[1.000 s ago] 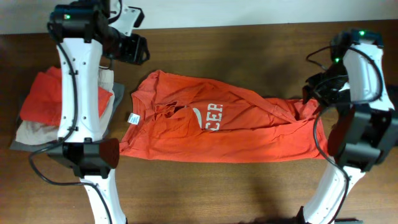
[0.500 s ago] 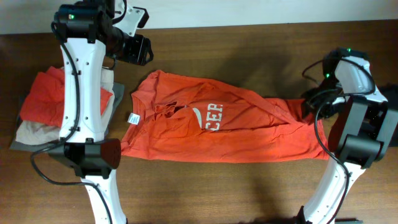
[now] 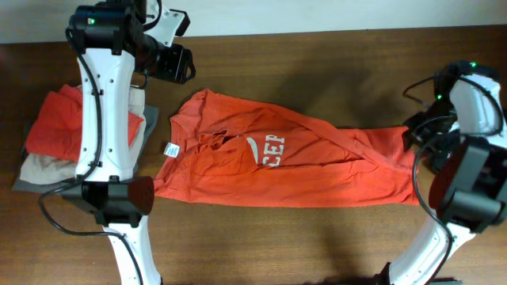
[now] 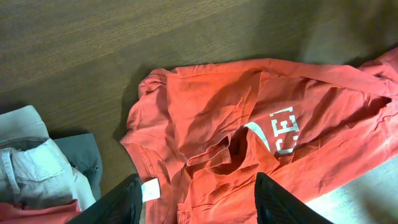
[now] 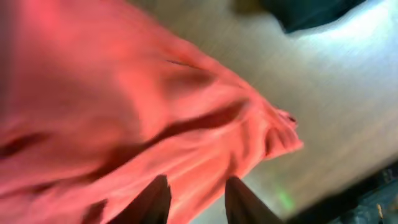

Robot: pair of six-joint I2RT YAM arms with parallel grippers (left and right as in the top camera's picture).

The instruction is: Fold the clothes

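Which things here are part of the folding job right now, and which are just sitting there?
In the job: orange T-shirt, spread on the table.
Lying about: pile of orange, beige and grey garments at the left.

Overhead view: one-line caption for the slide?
Orange-red T-shirt lies spread and wrinkled on the wooden table, a pile of other clothes beside its collar end.

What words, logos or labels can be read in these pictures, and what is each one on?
"CER": white capitals on the chest of the orange T-shirt; a fold may hide earlier letters.
No words: a white swoosh beside the lettering, a mark only.
Unreadable: the small white neck label at the collar is too small to read in either the overhead or the left wrist view.
Nothing else legible.
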